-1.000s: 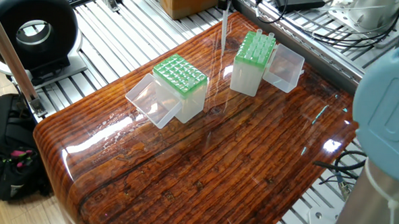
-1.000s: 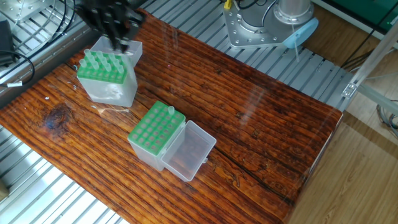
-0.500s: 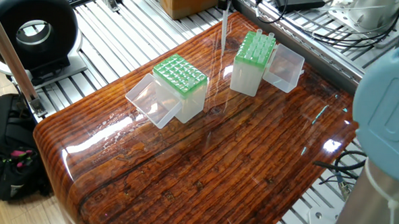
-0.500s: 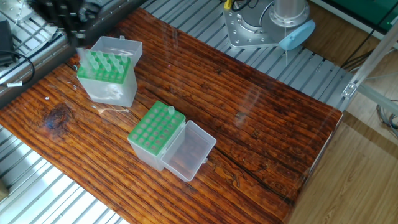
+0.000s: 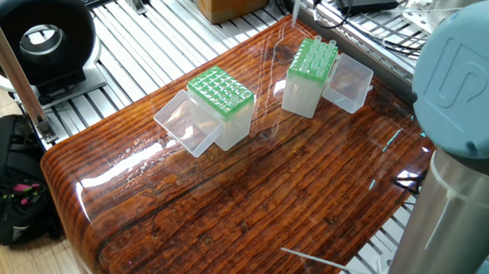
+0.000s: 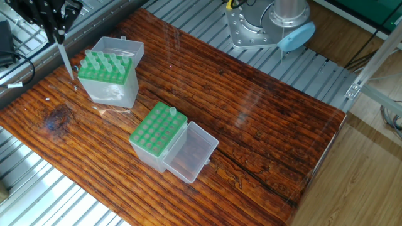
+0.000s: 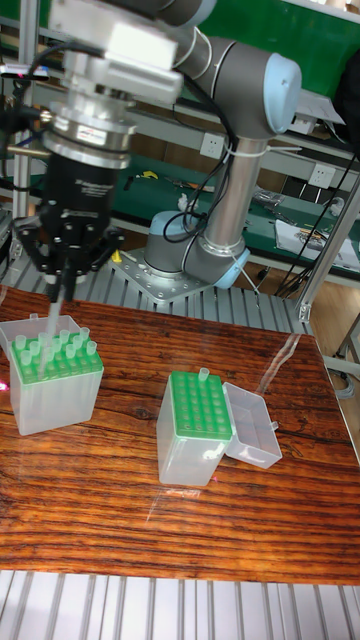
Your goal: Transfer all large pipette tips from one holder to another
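Observation:
My gripper (image 6: 58, 39) (image 7: 62, 280) is shut on one large pipette tip (image 6: 65, 59) (image 7: 55, 312), which hangs down from the fingers. It is just off the far left edge of the green-topped holder (image 6: 107, 76) (image 7: 55, 385) (image 5: 312, 64), above the table. Several more large pipette tips (image 6: 103, 61) (image 7: 50, 350) stand upright in that holder. The second green-topped holder (image 6: 157, 133) (image 7: 198, 425) (image 5: 221, 95) sits mid-table with a single tip (image 6: 173, 111) (image 7: 205, 377) in an end-row hole. In one fixed view only the held tip (image 5: 296, 7) shows at the top edge.
Both holders have clear lids (image 6: 191, 152) (image 6: 122, 45) hinged open beside them. The arm's base (image 6: 264, 28) is bolted at the back on slatted aluminium. The arm's column (image 5: 462, 163) blocks the right of one fixed view. A black round device (image 5: 38, 33) and a backpack (image 5: 7, 184) lie off the table.
The gripper has moved from above the full holder to its far left side. A tip still hangs from it. Both holders stayed put.

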`<act>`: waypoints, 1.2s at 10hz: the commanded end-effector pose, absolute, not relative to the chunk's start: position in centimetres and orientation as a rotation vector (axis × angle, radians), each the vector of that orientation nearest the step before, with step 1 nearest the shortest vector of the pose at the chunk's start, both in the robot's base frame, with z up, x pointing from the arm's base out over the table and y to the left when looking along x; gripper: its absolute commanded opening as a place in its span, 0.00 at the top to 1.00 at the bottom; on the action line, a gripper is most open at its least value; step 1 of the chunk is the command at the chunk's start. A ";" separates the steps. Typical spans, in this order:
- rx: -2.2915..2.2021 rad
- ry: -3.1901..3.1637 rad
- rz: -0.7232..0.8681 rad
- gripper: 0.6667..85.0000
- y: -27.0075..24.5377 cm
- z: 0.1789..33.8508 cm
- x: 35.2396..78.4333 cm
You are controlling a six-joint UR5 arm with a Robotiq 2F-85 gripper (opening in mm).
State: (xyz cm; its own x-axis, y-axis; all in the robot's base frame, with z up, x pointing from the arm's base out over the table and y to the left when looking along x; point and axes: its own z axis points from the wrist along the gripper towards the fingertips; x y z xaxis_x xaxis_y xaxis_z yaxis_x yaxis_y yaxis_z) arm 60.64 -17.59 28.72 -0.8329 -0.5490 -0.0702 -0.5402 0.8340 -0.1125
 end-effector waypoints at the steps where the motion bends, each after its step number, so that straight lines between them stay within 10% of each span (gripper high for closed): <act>1: -0.908 2.923 -0.117 0.97 -18.8 27.7 59.4; 12: -0.869 2.981 -0.023 0.97 -17.4 27.1 57.9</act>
